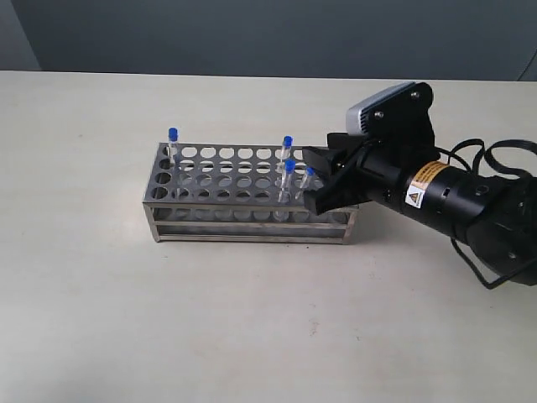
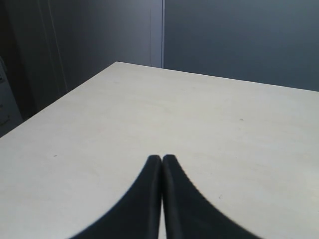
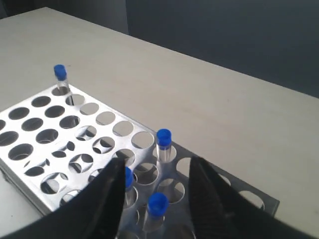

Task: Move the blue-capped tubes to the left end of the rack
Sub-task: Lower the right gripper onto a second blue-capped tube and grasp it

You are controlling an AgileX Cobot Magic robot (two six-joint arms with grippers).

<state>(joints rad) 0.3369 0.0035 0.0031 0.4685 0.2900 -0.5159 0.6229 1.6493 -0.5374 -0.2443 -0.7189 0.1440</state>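
Blue-capped tubes (image 1: 289,172): one at rack's (image 1: 235,220) left end, three near its right. Right fingers (image 3: 107,199) wide, straddling one (pre-grasp, prob.); left fingers (image 2: 149,199) pressed together, idle.

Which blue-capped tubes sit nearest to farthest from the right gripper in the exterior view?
1. Rightmost tube, between the fingers, at the rack's right end.
2. Neighbouring tube, just left of it.
3. Back-row tube, behind those.
4. Far-left tube, back corner.
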